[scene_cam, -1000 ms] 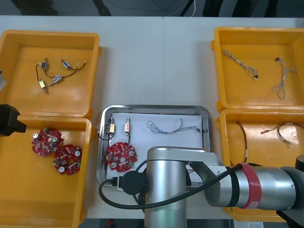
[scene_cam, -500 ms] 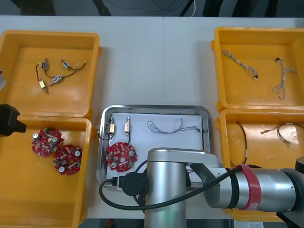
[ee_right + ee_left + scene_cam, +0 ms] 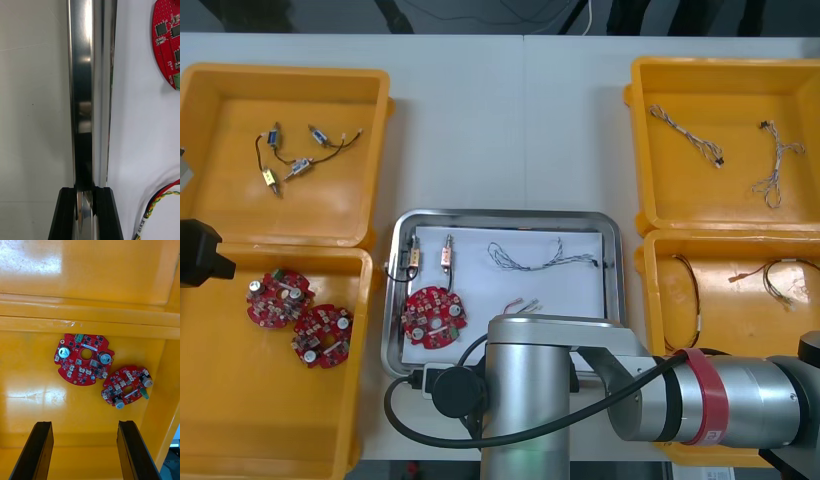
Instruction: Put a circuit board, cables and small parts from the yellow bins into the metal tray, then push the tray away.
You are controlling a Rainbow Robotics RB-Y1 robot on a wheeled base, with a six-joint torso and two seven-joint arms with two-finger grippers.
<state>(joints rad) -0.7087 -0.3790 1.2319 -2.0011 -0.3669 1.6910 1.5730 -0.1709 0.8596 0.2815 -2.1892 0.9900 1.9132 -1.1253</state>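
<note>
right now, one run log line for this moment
right gripper: shut on metal tray near rim | left gripper: open above two circuit boards in yellow bin | tray: loaded

An electronics lab or workshop bench: a light table (image 3: 510, 120) holds square yellow plastic bins (image 3: 240, 200) sorting round red circuit boards (image 3: 279, 298) and thin twisted cables (image 3: 685, 134).

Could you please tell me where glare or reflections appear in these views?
Right wrist view: the metal tray rim mirrors bright and dark bands where the right gripper has its jaws shut on it. Left wrist view: pale glare patches on the yellow bins beneath the open left gripper. Front view: even light, soft sheen along that rim.
</note>
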